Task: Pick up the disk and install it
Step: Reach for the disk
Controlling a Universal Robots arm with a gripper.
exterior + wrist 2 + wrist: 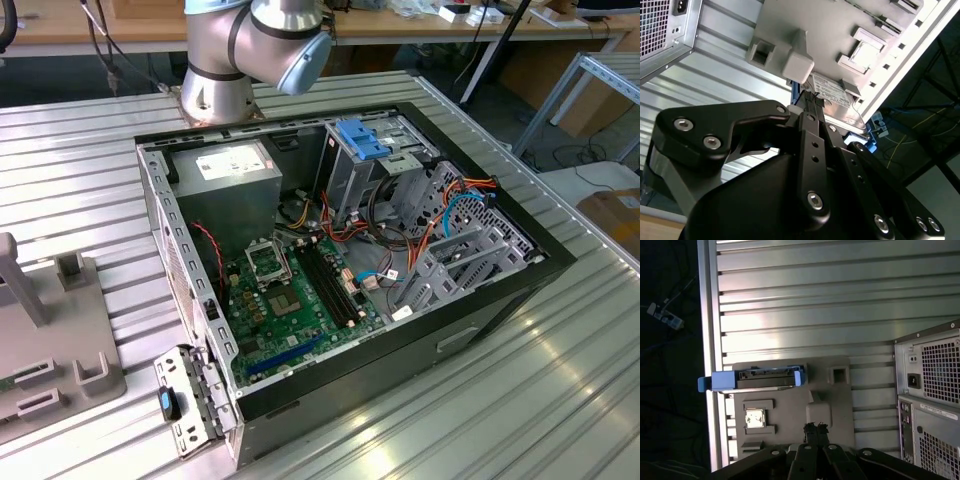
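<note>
While on edge in the grey fixture (785,410), disk (755,379) apart from the closed, empty gripper (815,429).

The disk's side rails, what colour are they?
Bright blue; the first wrist view shows the rails of the disk best.

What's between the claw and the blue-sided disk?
In the first wrist view, a raised grey block and bare grey holder plate lie between the claw and the disk.
</note>
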